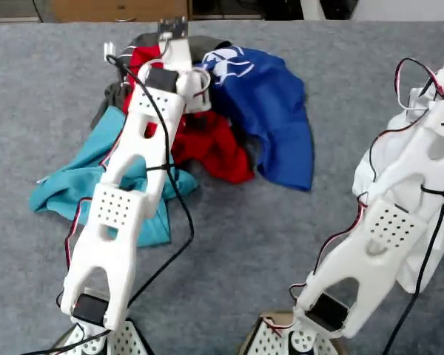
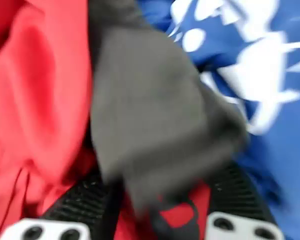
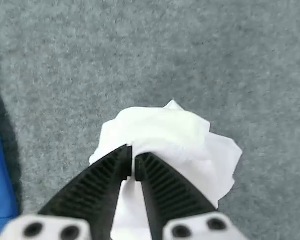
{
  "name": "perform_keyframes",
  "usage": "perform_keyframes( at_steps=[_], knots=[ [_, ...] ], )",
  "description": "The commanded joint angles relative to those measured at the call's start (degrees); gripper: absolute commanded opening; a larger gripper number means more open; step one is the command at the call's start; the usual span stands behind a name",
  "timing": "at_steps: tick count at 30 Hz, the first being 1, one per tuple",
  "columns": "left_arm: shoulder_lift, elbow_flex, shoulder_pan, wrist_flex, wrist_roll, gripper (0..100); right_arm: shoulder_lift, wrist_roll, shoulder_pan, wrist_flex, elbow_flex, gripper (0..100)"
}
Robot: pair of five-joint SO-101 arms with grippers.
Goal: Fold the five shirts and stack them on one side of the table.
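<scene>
Shirts, five, unfolded. Four lie heaped together at the far middle of the table [image 1: 266, 244]: teal shirt [image 1: 74, 181] on the heap's left side, spread toward the near edge; red shirt [image 1: 214, 144] at centre, crumpled; dark grey shirt [image 2: 150, 115] at the far side, partly under the red; blue shirt [image 1: 270, 111] with white print on the heap's right, touching the red. Fifth item: white shirt [image 3: 160, 132], well apart at the table's right side, bunched beneath the right arm. Left gripper [image 2: 165, 172]: over the heap, jaws partly open and closing, grey cloth lying between them with red under it. Right gripper [image 3: 131, 162]: jaws pinched together on a fold of the white shirt, above bare table. Surface: grey felt-like cover. Arm bases at the near edge.
</scene>
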Motion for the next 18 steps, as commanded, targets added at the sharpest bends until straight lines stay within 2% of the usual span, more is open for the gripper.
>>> perform_keyframes(
  at_steps=[1,5,7,13,18],
  knots=[
    [5.49,-5.80,-4.40,-5.36,-0.09,14,0.13,-0.79,-0.75,0.18,-0.48,0.2],
    [10.07,-8.00,-8.00,-8.62,-0.18,2,1.01,-0.79,-0.84,0.09,-0.48,0.2],
    [10.33,-8.79,-10.73,-6.68,0.00,2,1.36,-0.79,-0.92,0.09,-0.48,0.2],
    [10.24,-18.90,-22.42,8.53,-0.79,2,1.45,-0.79,-0.57,0.09,-0.48,0.2],
    [10.24,-22.68,-34.46,18.55,-10.46,2,1.45,-0.79,-1.01,0.09,-0.48,0.2]
  ],
)
